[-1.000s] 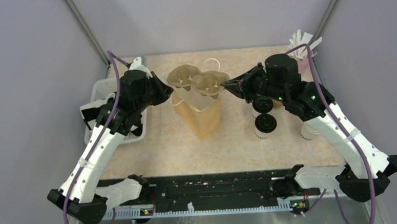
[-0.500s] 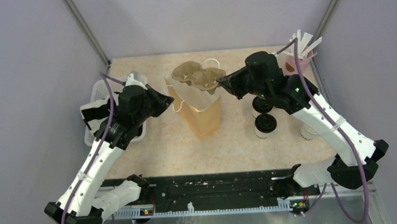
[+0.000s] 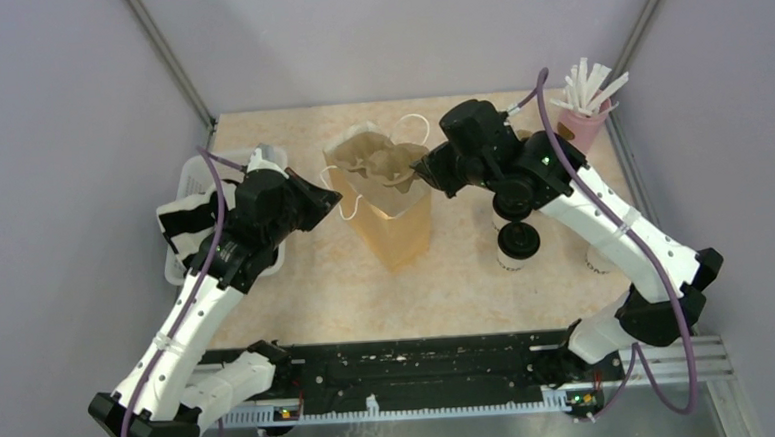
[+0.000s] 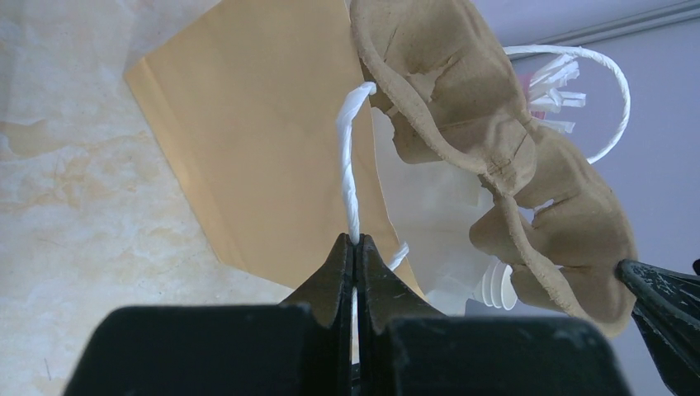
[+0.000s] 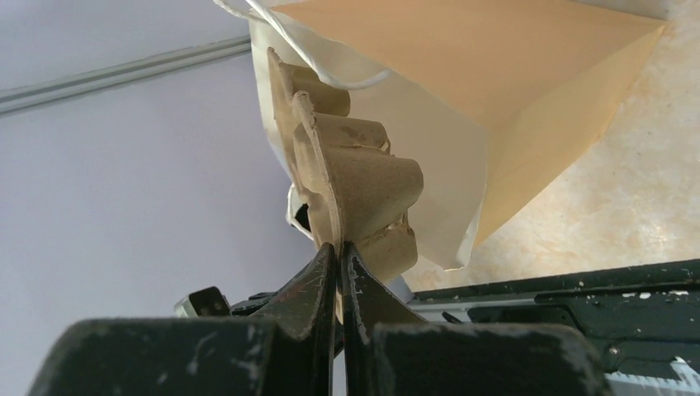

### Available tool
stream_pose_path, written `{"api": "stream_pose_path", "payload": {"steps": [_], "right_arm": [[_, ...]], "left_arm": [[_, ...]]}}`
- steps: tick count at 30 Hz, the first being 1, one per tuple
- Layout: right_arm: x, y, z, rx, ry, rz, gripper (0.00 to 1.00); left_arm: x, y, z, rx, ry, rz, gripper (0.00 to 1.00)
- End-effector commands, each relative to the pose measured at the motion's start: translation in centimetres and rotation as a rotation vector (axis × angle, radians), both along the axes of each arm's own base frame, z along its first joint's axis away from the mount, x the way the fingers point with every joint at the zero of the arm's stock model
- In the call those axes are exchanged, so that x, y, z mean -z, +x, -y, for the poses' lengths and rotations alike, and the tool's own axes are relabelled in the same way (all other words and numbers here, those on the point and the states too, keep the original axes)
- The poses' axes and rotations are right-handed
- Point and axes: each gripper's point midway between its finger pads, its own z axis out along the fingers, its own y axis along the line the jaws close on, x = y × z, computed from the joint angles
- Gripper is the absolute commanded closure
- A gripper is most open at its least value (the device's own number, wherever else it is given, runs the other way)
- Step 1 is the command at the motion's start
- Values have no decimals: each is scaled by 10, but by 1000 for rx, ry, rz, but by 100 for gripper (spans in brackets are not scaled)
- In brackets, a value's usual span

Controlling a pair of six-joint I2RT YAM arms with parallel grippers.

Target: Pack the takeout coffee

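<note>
A brown paper bag stands mid-table with its mouth open. My left gripper is at the bag's left side, shut on the bag's white twisted handle, which runs up from between its fingertips. My right gripper is shut on the rim of a brown cardboard cup carrier, which tilts into the bag's mouth. The right wrist view shows the carrier pinched edge-on at my right gripper. Two takeout coffee cups with black lids stand right of the bag, partly under the right arm.
A white basket sits at the left edge behind the left arm. A pink cup of white straws stands at the back right. A lidless white cup shows under the right forearm. A black rail lines the near edge.
The right arm carried the cup carrier leftward and down into the bag's mouth. The left gripper moved down, staying shut on the bag's handle.
</note>
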Motion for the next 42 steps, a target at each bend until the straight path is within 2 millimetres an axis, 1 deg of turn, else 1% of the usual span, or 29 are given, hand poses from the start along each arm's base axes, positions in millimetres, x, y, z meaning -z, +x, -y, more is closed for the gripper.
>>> {"api": "stream_pose_path", "payload": {"steps": [1,6,13,15,17,21,24,28,30,35,38,42], "right_arm": [[-4,2,4,55,3,5,100],[4,7,-4,77,11,-6,100],[-2,11,-12,86,-7,18,100],[2,10,-15,84,-46,8,100],[1,8,-13,88,-95,11,100],[-3,0,3,122,-201,-6,100],[1,-7,7,115,-205,-24,100],[6,-13,14,113,-204,-24,100],[9,-17,14,102,-194,-28,100],[15,-19,7,71,-198,-41,100],[10,-20,1,33,-212,-23,100],[-10,-20,7,1,-236,48,100]], "left_arm": [[-13,2,0,-1,-24,55,100],[-9,-1,0,10,-23,45,100],[-12,-3,-5,-7,-16,49,100],[-12,-4,-4,-1,-19,48,100],[-14,-5,-4,-1,-20,51,100],[-16,-5,-7,-10,-6,59,100],[-15,-6,-11,-20,3,62,100],[-15,-7,-11,-17,6,66,100],[-16,-6,-10,-13,7,65,100],[-17,-5,-4,9,-6,64,100],[-17,-5,-2,17,-11,62,100],[-17,-4,0,16,-28,64,100]]}}
